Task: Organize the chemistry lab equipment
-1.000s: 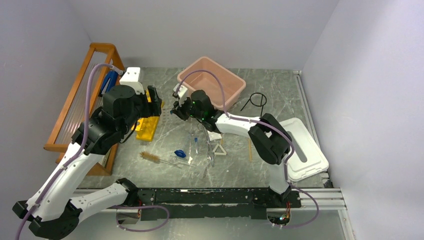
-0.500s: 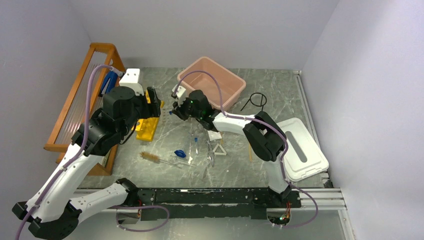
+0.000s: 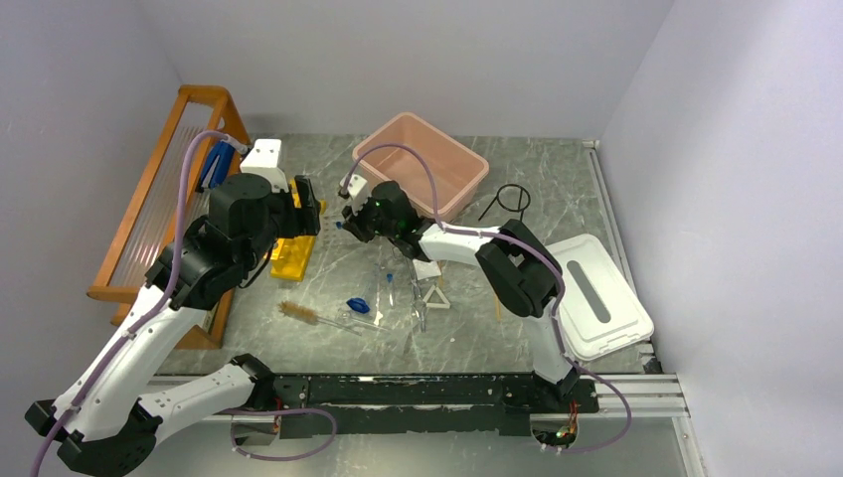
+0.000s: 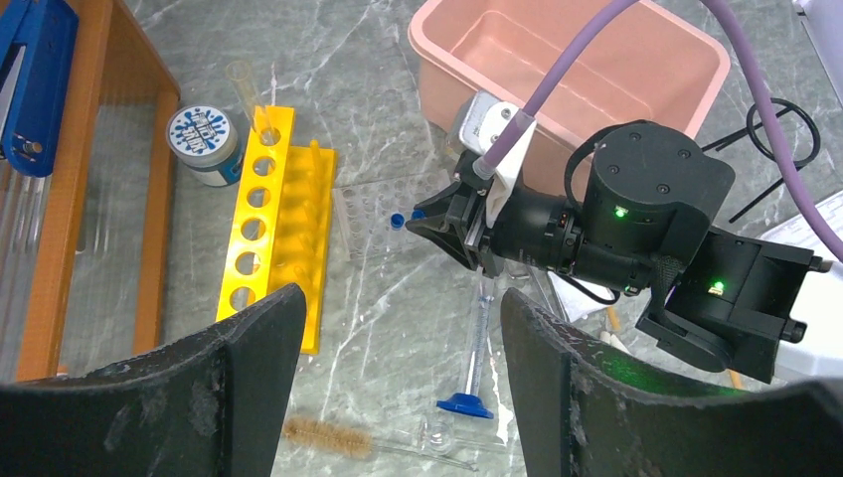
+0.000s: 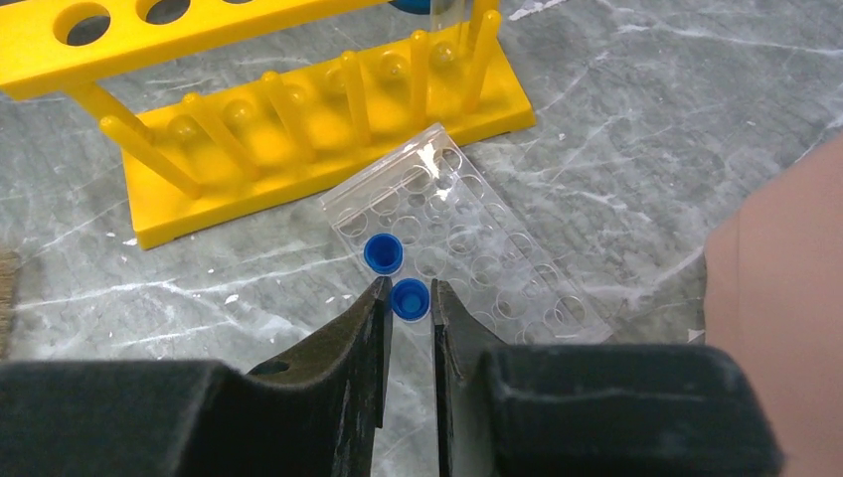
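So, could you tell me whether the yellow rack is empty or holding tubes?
Nearly empty: one clear tube stands in the end hole of the yellow rack; its other holes are bare.

Yellow tube rack (image 5: 298, 149) upright — beside it a clear well plate (image 5: 477, 258), a blue-capped tube (image 5: 410, 298) standing at its edge.

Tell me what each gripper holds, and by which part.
The right gripper pinches a blue-capped tube by its cap, between its fingertips above the clear well tray. The left gripper is open and holds nothing.
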Controlling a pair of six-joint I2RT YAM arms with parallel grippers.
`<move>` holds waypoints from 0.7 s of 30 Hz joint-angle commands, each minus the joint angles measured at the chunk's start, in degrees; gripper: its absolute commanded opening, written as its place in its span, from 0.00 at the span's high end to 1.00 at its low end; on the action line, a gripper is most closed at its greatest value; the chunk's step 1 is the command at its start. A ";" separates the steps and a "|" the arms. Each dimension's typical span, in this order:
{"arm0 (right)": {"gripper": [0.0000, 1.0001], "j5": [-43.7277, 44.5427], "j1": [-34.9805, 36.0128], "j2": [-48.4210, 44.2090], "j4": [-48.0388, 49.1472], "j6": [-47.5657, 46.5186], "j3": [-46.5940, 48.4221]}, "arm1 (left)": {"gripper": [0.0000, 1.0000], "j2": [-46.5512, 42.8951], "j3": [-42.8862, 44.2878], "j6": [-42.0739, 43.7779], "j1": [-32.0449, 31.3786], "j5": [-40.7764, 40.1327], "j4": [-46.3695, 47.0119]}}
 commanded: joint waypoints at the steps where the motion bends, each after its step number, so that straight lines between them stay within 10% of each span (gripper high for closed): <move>1: 0.77 0.27 -0.07 1.11 0.62 -0.34 1.48 | 0.24 -0.58 -0.06 0.76 -0.23 -0.86 0.05; 21: 0.43 1.83 -0.32 -2.57 -0.42 3.74 0.65 | 0.23 -0.19 1.06 0.68 -0.20 0.07 0.44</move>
